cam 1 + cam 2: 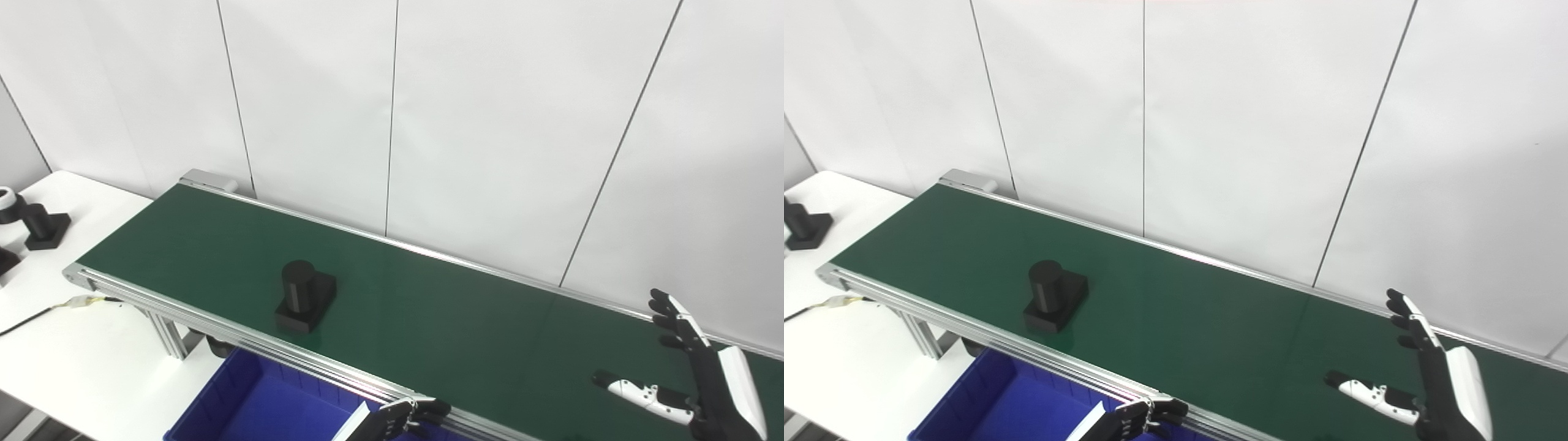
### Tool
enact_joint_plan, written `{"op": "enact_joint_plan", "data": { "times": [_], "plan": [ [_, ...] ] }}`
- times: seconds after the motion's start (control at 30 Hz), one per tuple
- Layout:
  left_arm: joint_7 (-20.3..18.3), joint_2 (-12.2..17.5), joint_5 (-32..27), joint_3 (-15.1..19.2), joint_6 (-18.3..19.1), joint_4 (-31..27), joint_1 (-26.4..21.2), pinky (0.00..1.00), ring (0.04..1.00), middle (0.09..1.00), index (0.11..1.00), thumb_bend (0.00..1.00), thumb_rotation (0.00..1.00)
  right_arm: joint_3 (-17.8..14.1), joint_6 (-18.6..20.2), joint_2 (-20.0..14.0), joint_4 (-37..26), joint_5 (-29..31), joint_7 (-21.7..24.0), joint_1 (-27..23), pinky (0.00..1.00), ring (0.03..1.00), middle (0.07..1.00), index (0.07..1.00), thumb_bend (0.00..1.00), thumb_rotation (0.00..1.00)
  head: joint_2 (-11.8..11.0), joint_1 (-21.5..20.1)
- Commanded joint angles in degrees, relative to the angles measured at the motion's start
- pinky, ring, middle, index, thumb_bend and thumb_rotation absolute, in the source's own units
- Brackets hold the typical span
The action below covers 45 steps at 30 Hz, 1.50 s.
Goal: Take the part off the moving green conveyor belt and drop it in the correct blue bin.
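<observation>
Part (pixel 304 296) rides belt (pixel 441 318); right hand (pixel 698 367) spread far along it.

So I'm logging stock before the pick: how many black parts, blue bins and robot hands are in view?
Black parts on the green belt: 1
Black parts on the white table at left: 1 whole, others cut off by the edge
Blue bins: 1
Robot hands: 2, left hand, right hand
Total: 5

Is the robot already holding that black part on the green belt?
No, the black part stands alone on the green belt, while the open right hand waits far along it and the left hand sits below the belt's edge.
</observation>
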Motion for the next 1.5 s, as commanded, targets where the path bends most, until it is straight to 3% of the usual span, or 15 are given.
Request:
{"op": "enact_joint_plan", "data": {
  "times": [0.0, 0.37, 0.87, 1.47],
  "plan": [
    [0.5, 0.0, -0.5, -0.2, -2.3, -1.6, -0.6, 0.71, 0.779, 0.805, 0.777, 1.0, 0.16, -0.2, -2.0, -0.6, -0.4, 1.1, -0.2, -2.8, 0.77, 0.843, 0.863, 0.892, 0.83, 0.28, 0.0, 0.1],
    [1.7, 0.4, 0.6, -0.4, -2.3, -2.0, 0.1, 0.7, 0.774, 0.804, 0.778, 1.0, 0.17, 1.6, -2.0, -0.8, 0.2, 1.8, 0.4, -4.3, 0.77, 0.827, 0.851, 0.89, 0.87, 0.34, 0.5, -2.0],
    [5.7, 1.3, -0.4, -1.0, -2.3, -3.5, 1.2, 0.67, 0.738, 0.769, 0.754, 1.0, 0.16, 4.6, -1.1, 1.8, 2.0, 1.6, 1.6, -7.8, 0.75, 0.827, 0.856, 0.893, 0.87, 0.37, 0.9, -3.0],
    [5.6, 0.9, -2.1, -0.1, -2.3, -3.6, 1.5, 0.62, 0.686, 0.728, 0.72, 1.0, 0.14, 8.4, 0.0, 3.4, 3.6, -1.1, 3.6, -10.2, 0.71, 0.811, 0.865, 0.903, 0.9, 0.36, 1.1, -3.8]
  ]
}}
